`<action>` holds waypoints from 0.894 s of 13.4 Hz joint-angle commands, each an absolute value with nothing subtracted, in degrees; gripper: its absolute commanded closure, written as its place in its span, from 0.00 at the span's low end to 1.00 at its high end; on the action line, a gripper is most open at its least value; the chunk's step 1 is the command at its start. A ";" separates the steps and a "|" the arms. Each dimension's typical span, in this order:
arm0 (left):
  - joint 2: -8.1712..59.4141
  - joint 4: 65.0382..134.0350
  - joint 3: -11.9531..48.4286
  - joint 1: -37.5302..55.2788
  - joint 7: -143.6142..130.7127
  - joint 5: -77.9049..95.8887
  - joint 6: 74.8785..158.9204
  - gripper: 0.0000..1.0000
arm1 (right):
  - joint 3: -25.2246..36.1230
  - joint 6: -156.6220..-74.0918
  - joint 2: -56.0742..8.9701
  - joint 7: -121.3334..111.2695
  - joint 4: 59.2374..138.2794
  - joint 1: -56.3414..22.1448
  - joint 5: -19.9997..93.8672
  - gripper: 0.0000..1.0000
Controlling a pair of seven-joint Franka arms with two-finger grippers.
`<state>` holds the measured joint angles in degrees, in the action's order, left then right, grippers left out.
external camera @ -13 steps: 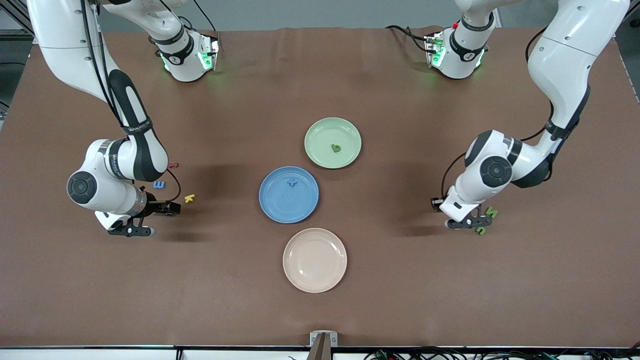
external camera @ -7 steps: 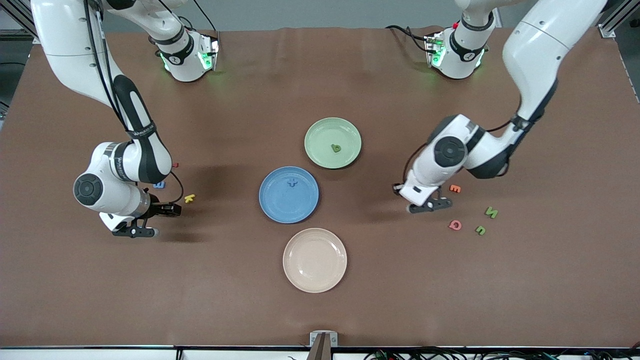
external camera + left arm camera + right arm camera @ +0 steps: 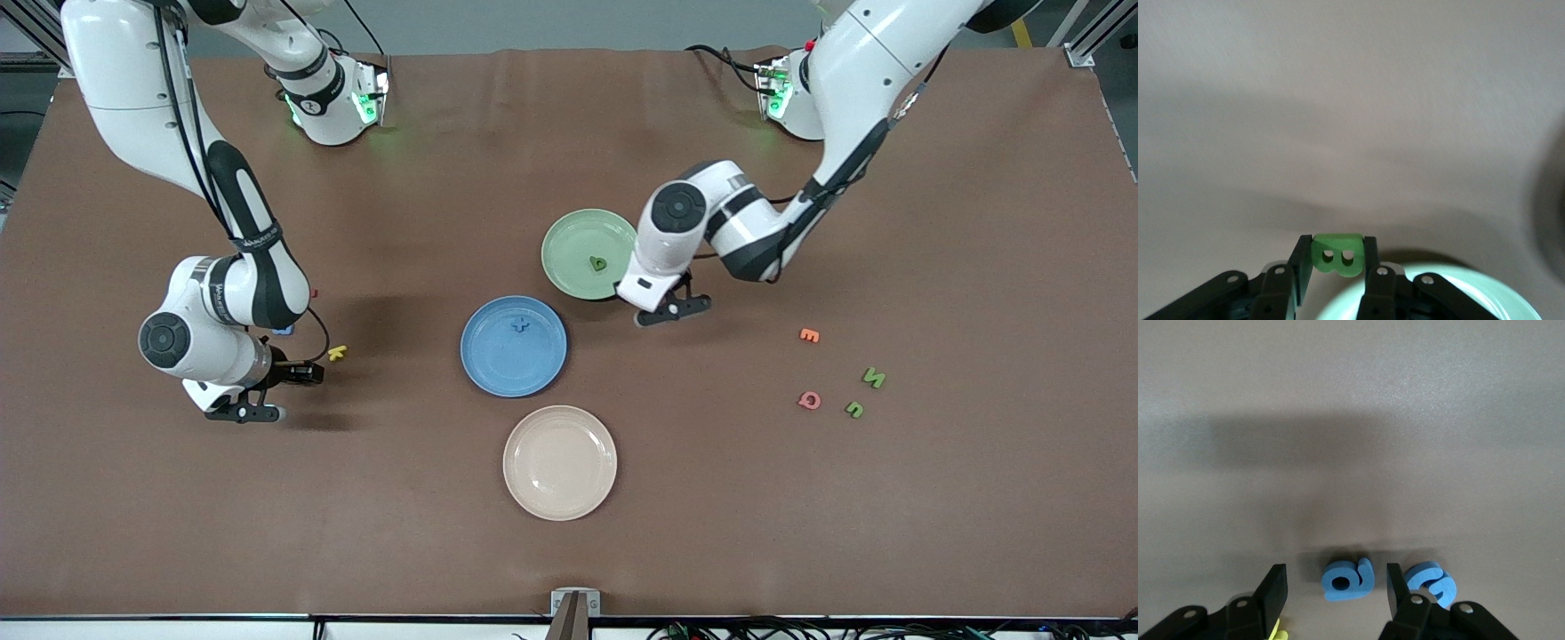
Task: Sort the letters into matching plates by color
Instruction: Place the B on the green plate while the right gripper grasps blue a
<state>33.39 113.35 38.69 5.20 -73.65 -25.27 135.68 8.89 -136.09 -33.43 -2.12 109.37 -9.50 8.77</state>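
Up close, notched green letter

One letter in farthest plate

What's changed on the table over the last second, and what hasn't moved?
The left end effector swung from the loose letters at its arm's end of the table to the green plate's rim, carrying a green letter clamped between its fingers. The right end effector only crept slightly, open around a blue letter. Both plates, the beige plate and the letters lying in the plates stayed put.
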 commanded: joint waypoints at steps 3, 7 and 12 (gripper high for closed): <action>33.83 113.38 38.58 10.89 -82.78 -25.66 135.44 0.90 | 8.09 -136.23 -34.28 -2.64 108.81 -8.17 8.53 0.32; 34.36 113.20 38.58 13.97 -88.41 -25.66 135.53 0.27 | 8.09 -136.23 -34.63 -2.64 108.81 -8.52 8.53 0.36; 33.49 112.85 38.24 12.75 -88.33 -26.36 135.18 0.00 | 8.09 -136.85 -35.16 -2.55 108.81 -8.61 8.53 0.46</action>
<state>34.36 113.09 38.43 13.78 -88.47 -25.28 135.69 8.60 -136.48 -34.46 -2.13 109.36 -9.26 8.77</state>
